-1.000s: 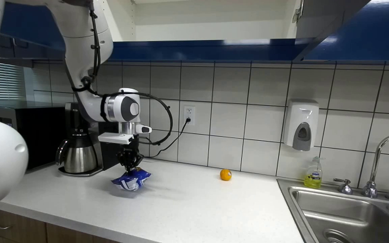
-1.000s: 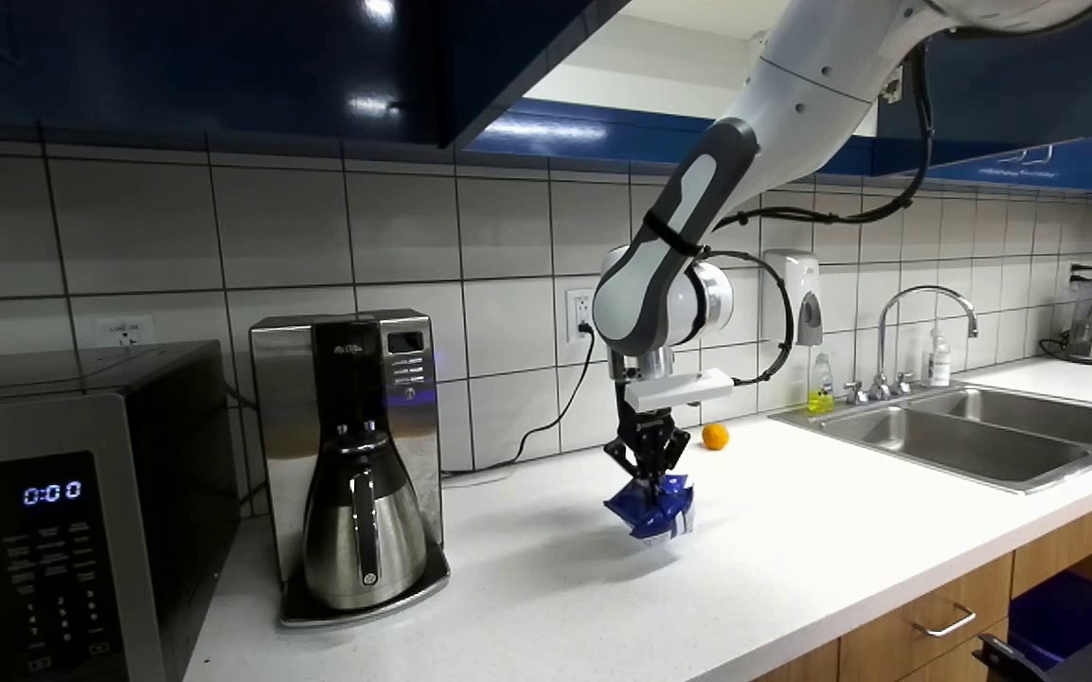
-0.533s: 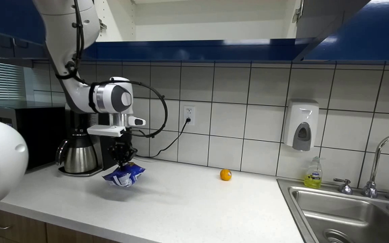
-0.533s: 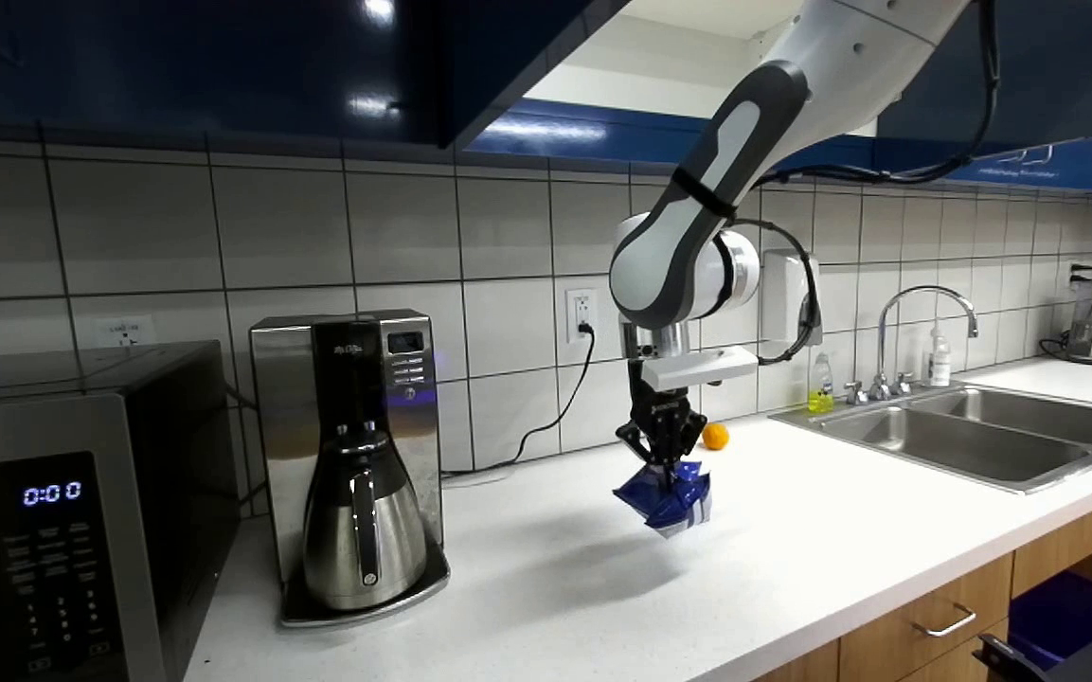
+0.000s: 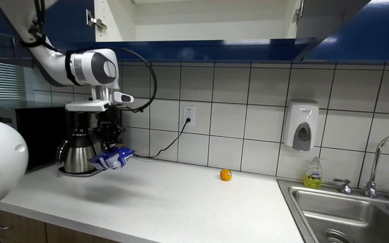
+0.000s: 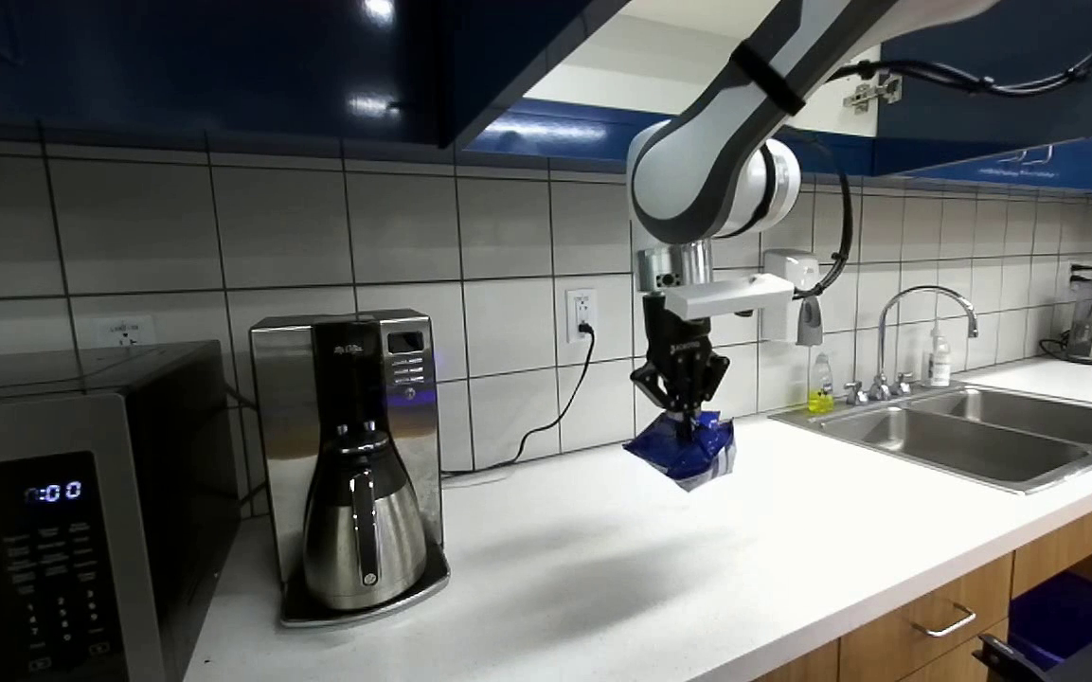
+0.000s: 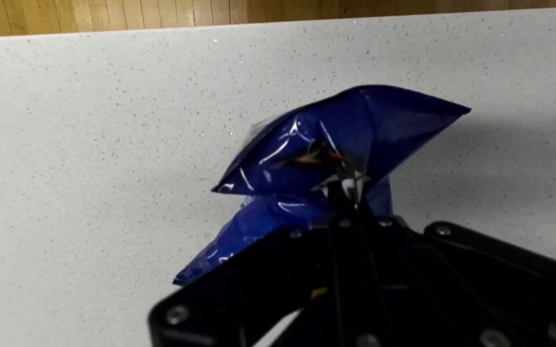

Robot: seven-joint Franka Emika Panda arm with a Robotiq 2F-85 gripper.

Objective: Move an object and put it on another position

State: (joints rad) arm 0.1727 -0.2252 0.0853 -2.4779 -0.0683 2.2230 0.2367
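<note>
In an exterior view, the microwave (image 5: pixel 42 135) sits at ten o'clock from your bag (image 5: pixel 113 159), and the pot (image 5: pixel 79 159) at nine, its outline running partly behind the bag's though the two are apart. Next comes the bag itself, hanging clear of the counter (image 5: pixel 181 199). Your gripper (image 5: pixel 109 147) has its jaws pressed together on the film, pinching the bag from above near the middle of its length.

Expect it to be light and soft, the glossy film apt to slip, and whatever is inside may well be brittle. Hold only gathered film; a deeper bite would probably crush the contents, and a corner hold would let it swing. Should you need to regrip, take the loose ridge mid-length.

The bag's long axis lies near level, one corner pointing between eight and nine, the opposite one between two and three, so the nine o'clock side droops a little. The wrist view shows one part folding out toward twelve beyond the jaws and another toward eight, half hidden by the gripper. You can't tell which end is the bag's top.

Further along, the orange (image 5: pixel 225 174) rests at three o'clock; past it come the soap (image 5: pixel 313 174), also at three, and the sink (image 5: pixel 294 210), between three and four.
</note>
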